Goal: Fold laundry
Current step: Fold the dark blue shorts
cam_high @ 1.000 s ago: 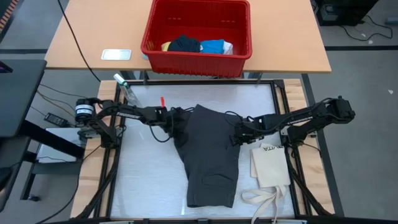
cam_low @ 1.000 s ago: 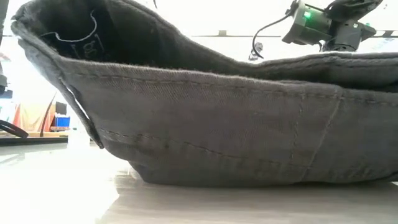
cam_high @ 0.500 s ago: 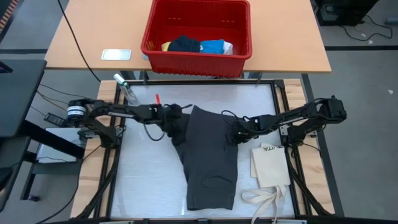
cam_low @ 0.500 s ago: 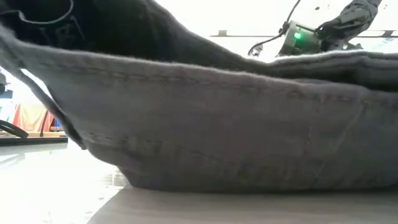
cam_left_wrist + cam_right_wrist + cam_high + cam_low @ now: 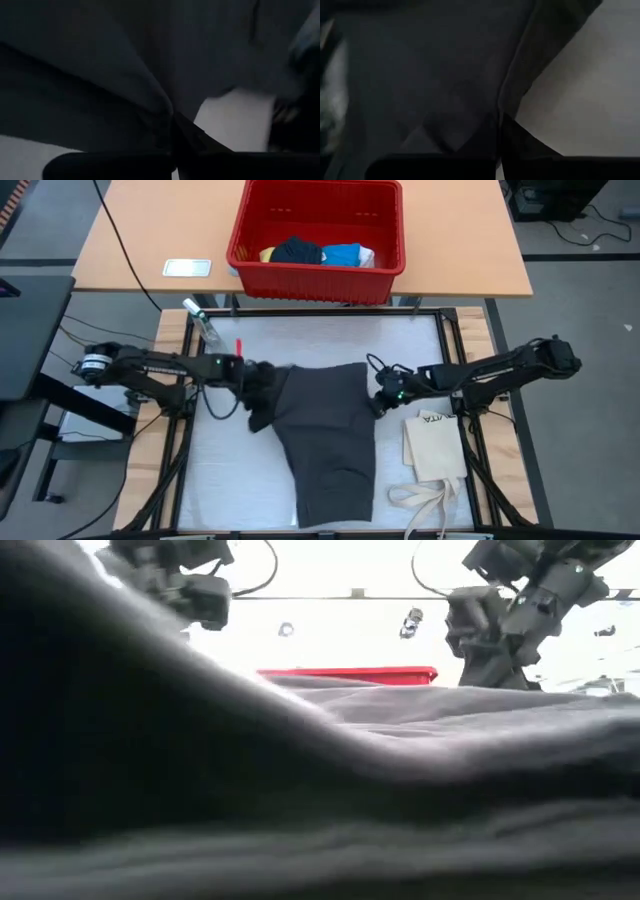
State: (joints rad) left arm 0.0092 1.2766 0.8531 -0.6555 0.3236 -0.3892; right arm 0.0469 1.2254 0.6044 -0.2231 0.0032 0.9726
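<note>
The dark grey cargo shorts (image 5: 330,430) lie lengthwise on the white mat, their near end resting on it. Their far edge is raised and spans between my two grippers. My left gripper (image 5: 262,387) is shut on the far left corner, and my right gripper (image 5: 381,393) is shut on the far right corner. In the low view the shorts (image 5: 300,800) fill the foreground, with both arms above them. More laundry, navy, blue, yellow and white, lies in the red basket (image 5: 318,268) beyond the mat. My left gripper pinches a fold of the shorts' far left corner (image 5: 159,106) between its two fingers. It comes slanting down from the table's left. The corner is lifted off the mat. My right gripper pinches the shorts' far right edge (image 5: 506,100) between its two fingers. It comes slanting down from the table's right. That edge is raised and the cloth runs across toward the left gripper.
A cream tote bag (image 5: 435,448) with long straps lies on the mat's near right. A small clear bottle (image 5: 201,322) lies at the mat's far left corner. A flat card (image 5: 187,268) lies on the wooden table left of the basket.
My left gripper has gone toward the table's left edge and up, taking the shorts' far left corner with it. The far edge has been drawn out wider between the grippers. The near end has stayed on the mat, shifting slightly left.
</note>
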